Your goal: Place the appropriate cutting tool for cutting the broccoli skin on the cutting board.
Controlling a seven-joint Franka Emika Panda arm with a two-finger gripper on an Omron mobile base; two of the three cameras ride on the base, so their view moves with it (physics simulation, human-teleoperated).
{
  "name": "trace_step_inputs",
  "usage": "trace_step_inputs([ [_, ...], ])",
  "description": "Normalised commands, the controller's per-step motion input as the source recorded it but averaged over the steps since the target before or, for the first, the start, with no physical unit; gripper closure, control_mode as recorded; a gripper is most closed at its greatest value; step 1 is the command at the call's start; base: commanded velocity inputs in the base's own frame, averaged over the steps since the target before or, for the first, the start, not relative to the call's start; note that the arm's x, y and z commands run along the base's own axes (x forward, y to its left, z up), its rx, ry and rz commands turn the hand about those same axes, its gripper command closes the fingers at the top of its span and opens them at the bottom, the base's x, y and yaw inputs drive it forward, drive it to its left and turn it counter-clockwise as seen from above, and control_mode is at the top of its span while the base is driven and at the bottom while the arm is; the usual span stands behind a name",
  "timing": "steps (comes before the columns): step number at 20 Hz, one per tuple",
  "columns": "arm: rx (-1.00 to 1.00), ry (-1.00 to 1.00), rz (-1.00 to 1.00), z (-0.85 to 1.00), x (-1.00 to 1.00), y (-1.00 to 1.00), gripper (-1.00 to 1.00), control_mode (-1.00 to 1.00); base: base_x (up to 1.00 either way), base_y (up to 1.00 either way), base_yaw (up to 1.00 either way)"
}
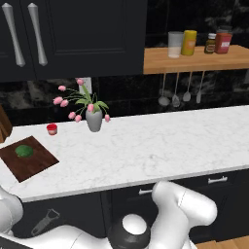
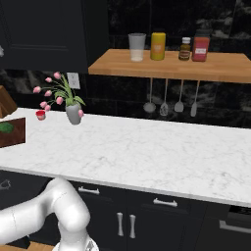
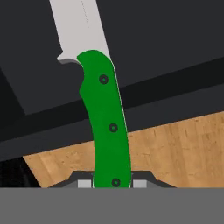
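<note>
Your pincer [image 3: 112, 183] is clenched on the knife [image 3: 105, 127] handle's butt, blade pointing away, ready for carrying to the cutting board [image 1: 30, 163].

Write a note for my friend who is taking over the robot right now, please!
Gripper: shut on the knife, holding the butt of its green handle, blade pointing away from the hand.
Cutting board: on the counter's left end, with the broccoli sitting on it.
Peeler: lying down low in front of the cabinets, not needed.
Done: knife picked up.
Left: carry it to the board and set it down beside the broccoli.
</note>
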Motion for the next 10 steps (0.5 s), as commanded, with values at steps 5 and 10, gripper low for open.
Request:
trace_step_inputs([
  [5, 0.02, -0.03, 0.0, 0.84, -0.34, -0.01, 1.0, -1.0, 0.0, 0.0, 0.0],
  [10, 0.01, 0.0, -0.04, 0.9, -0.03, -0.02, 1.0, -1.0, 0.0, 0.0, 0.0],
])
